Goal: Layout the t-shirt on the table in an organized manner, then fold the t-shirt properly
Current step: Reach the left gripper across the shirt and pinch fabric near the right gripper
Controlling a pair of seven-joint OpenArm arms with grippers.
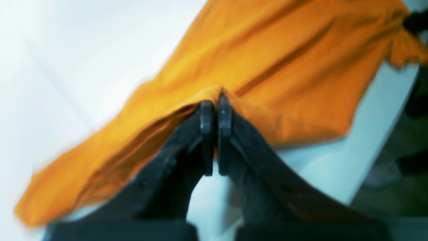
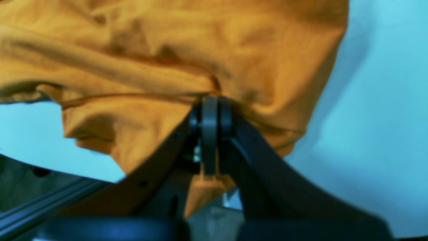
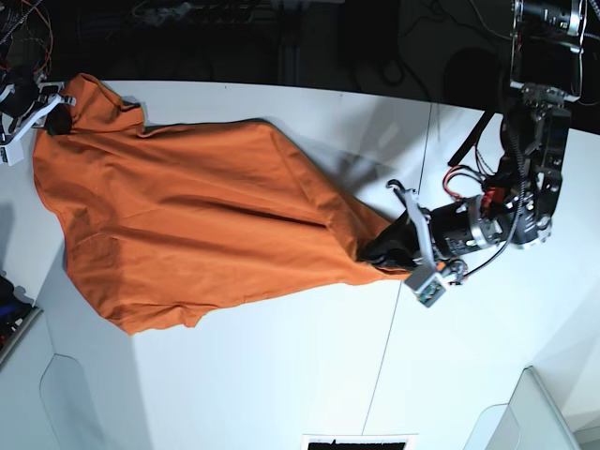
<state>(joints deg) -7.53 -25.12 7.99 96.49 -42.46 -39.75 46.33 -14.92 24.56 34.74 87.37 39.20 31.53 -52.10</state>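
The orange t-shirt (image 3: 197,216) lies stretched across the white table (image 3: 281,375), pulled between both arms. At the shirt's right tip, my left gripper (image 3: 375,251) is shut on the cloth; in the left wrist view its fingertips (image 1: 215,110) pinch a raised fold of the t-shirt (image 1: 284,57). At the far left corner, my right gripper (image 3: 58,114) is shut on the shirt's edge. In the right wrist view, my right gripper (image 2: 214,113) is seen clamping bunched orange t-shirt fabric (image 2: 167,50) that hangs around it. The neck label is hidden.
A thin dark seam (image 3: 403,281) runs across the table right of the shirt. The table's far edge meets a dark background with cables (image 3: 281,37). Light bins sit at the lower left (image 3: 56,394) and lower right (image 3: 534,412) corners.
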